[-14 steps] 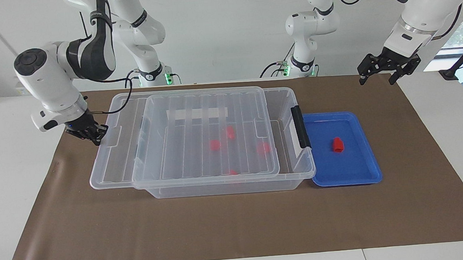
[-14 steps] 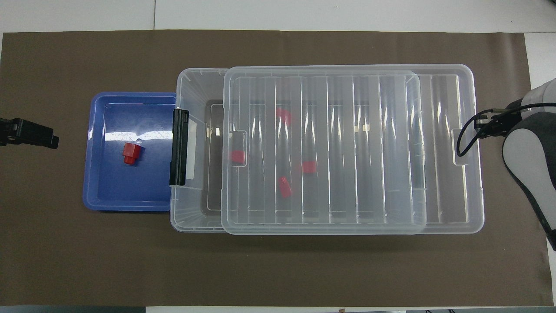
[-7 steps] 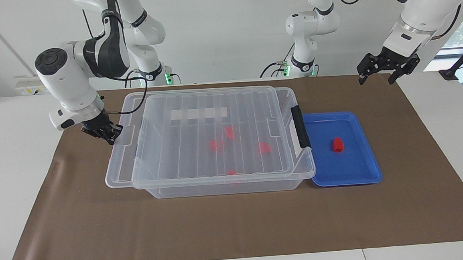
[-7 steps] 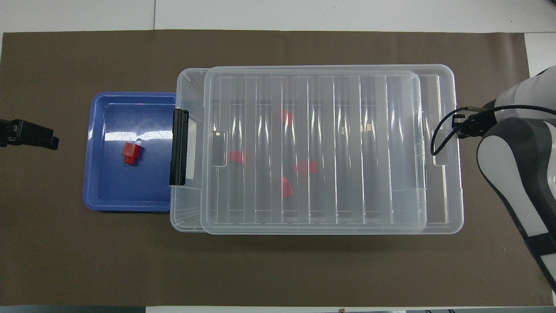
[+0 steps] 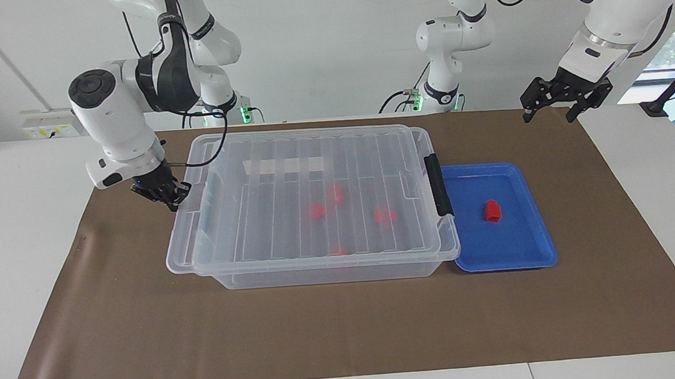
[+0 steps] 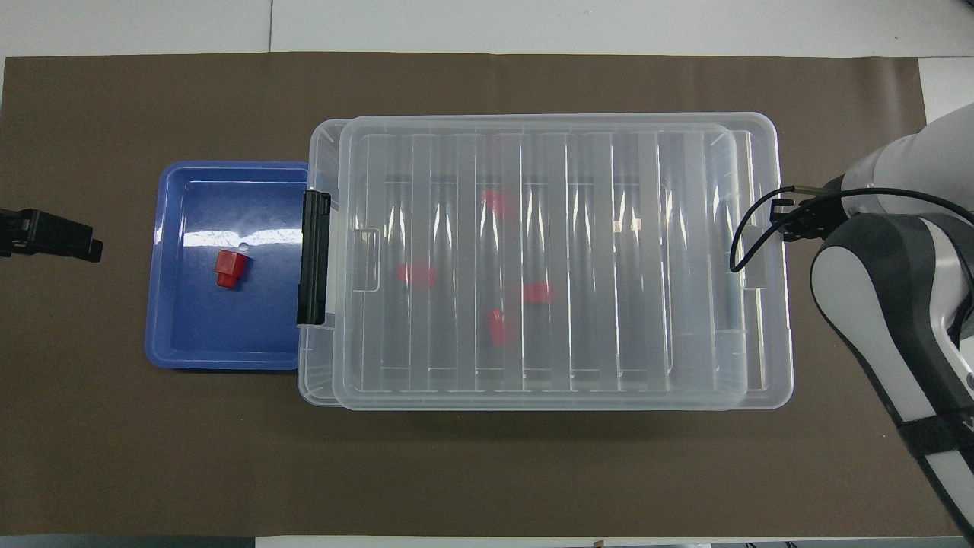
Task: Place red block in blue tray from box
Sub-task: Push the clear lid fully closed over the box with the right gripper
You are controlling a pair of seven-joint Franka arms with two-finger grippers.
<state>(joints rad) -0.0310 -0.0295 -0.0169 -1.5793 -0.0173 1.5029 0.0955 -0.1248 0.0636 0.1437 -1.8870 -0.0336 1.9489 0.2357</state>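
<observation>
A red block (image 5: 493, 210) already lies in the blue tray (image 5: 529, 257), so closing the box (image 5: 325, 275) looks underway: the right gripper (image 5: 164, 197), jaws shut and pushing against the lid (image 5: 288, 157), needs it seated squarely, while the left gripper (image 5: 563, 100) waits released.
</observation>
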